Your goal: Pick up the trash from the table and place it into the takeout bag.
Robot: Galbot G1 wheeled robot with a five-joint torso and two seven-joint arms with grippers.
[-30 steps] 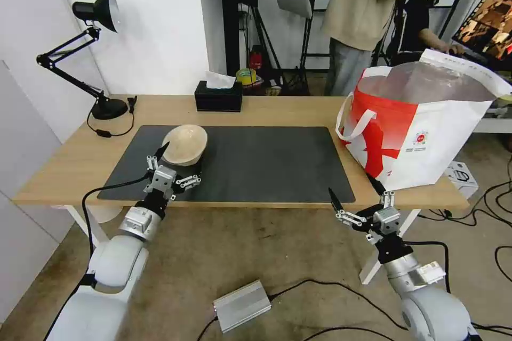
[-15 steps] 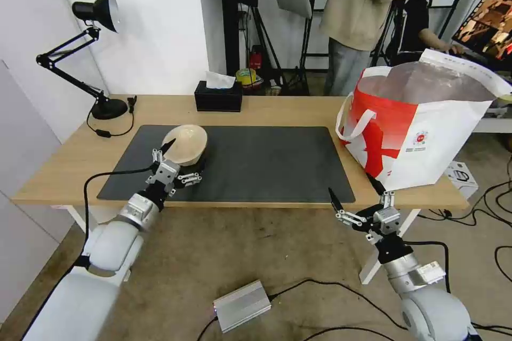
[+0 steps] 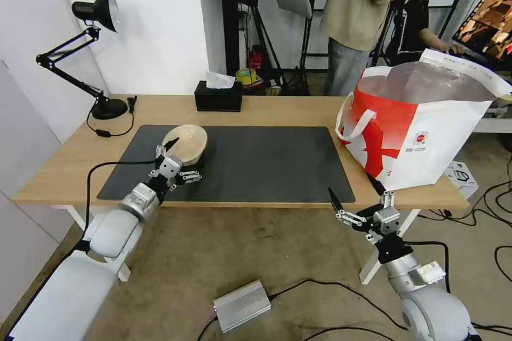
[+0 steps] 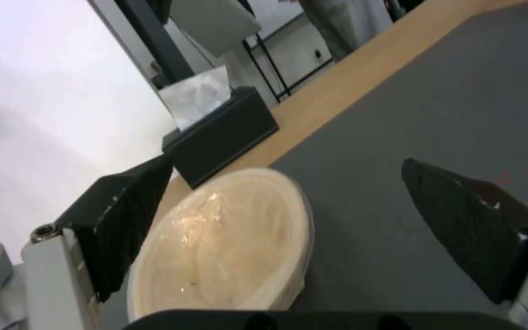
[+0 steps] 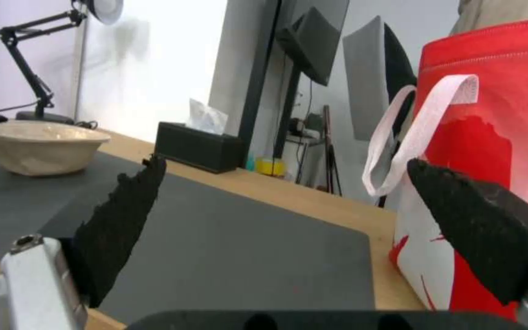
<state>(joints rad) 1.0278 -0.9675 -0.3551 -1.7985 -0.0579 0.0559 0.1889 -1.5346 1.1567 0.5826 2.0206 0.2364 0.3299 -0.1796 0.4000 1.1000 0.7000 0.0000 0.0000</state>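
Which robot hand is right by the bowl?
The left end effector, open, with the beige paper-pulp bowl between its fingers on the mat. The right end effector, also open, hangs above table height just in front of the table edge near the takeout bag.

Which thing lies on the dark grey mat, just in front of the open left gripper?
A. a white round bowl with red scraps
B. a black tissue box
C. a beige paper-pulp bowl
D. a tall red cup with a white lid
C: the beige paper-pulp bowl sits on the dark grey mat, with the open left gripper right at its near side.
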